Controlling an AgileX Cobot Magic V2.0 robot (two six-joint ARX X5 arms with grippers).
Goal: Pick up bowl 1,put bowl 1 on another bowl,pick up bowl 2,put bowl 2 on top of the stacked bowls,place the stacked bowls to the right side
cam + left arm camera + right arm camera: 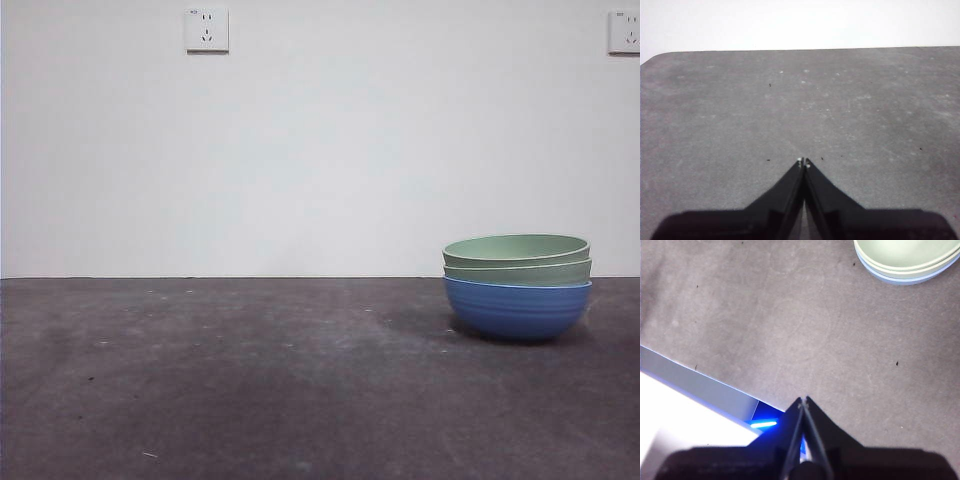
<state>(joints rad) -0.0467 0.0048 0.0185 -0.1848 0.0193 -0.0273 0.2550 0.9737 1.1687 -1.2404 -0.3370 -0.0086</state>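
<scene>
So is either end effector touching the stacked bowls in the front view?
No: the stacked bowls stand alone on the table, two green nested in the blue one, with no end effector in that view.

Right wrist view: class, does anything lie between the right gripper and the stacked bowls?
Nothing visible does. Only bare table lies between the right gripper, jaws together, and the stacked bowls.

Looks like a bare lab or test room rather than anyone's home: a worn dark grey tabletop (250, 380) pushed against a plain white wall (330, 150). Only fittings are two white wall sockets (206, 29), and there's a glowing blue light strip (763, 424) just past the table edge.
</scene>
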